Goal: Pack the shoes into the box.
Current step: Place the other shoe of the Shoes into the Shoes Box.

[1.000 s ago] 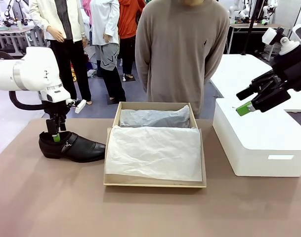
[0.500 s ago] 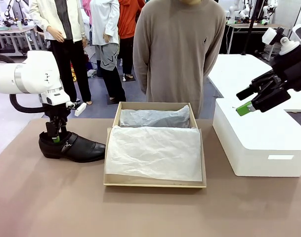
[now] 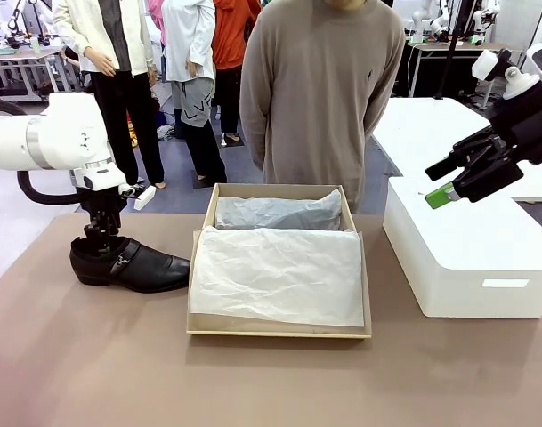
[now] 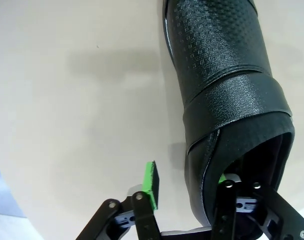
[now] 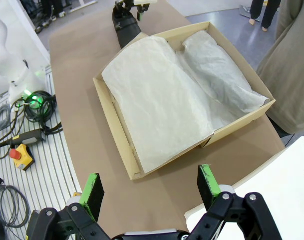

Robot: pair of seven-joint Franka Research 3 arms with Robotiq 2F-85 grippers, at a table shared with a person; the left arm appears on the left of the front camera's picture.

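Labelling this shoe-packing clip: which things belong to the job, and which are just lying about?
Job: glossy black leather buckled shoe; brown cardboard box lined with white tissue paper; left gripper straddling the shoe's heel rim.
Lying about: large white rectangular block; right gripper, open.

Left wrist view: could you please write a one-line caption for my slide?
The left gripper straddles the rim of the black shoe on the table, one finger inside, one outside.

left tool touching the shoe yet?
Cannot tell. Left wrist view: left tool straddles the heel wall of the shoe; outer pad stands clear, inner finger is hidden inside.
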